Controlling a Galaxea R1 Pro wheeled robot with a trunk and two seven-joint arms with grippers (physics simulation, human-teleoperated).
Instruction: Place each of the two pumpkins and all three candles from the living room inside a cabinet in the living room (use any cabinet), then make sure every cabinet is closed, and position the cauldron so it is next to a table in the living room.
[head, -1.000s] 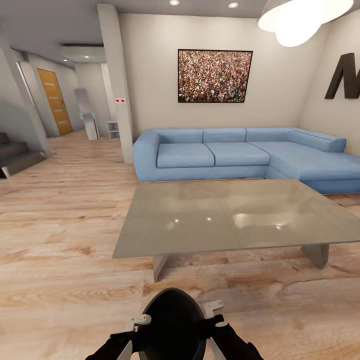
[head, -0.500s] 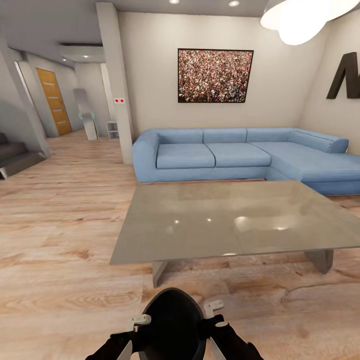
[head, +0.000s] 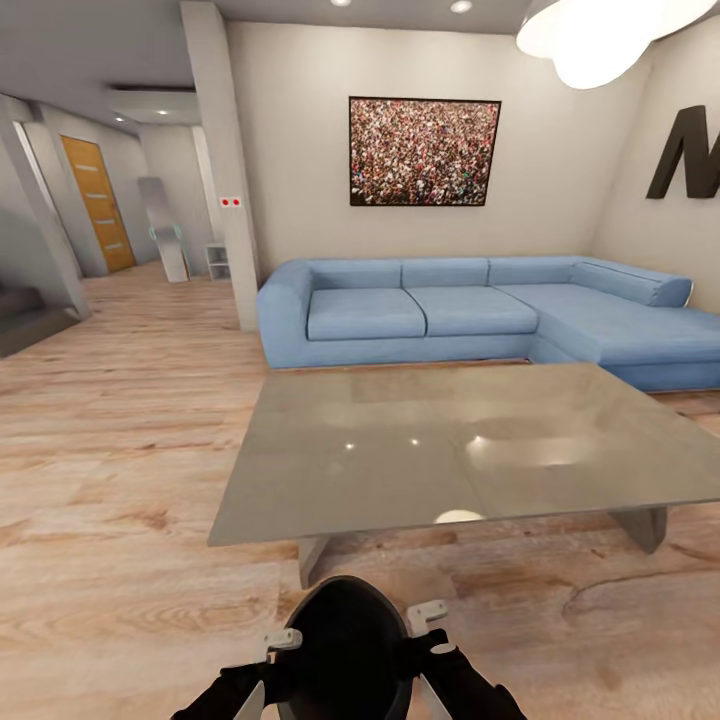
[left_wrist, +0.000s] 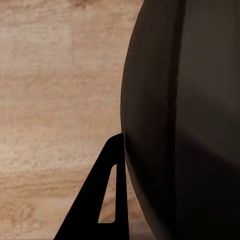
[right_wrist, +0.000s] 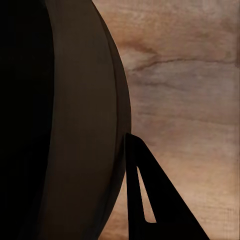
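Pressing against the black cauldron (head: 348, 650) from both sides, the two grippers are seen at the bottom of the head view — the left gripper (head: 262, 668) on its left flank, the right gripper (head: 432, 648) on its right flank. In the left wrist view one dark finger (left_wrist: 107, 200) lies flat against the cauldron's curved wall (left_wrist: 185, 120); in the right wrist view one finger (right_wrist: 150, 200) touches the wall (right_wrist: 65, 125) in the same way. The pot is thus clamped between the two arms rather than inside either pair of jaws, and how wide each gripper stands cannot be told. The cauldron is held above the wooden floor (head: 120, 560), just short of the near edge of the low grey table (head: 450, 440). Beyond the table a blue corner sofa (head: 450, 310) is set against the far wall, under a framed picture (head: 424, 151). Further left a pillar (head: 222, 160) is seen, and an orange door (head: 98, 203) down the hall — well apart from the table.
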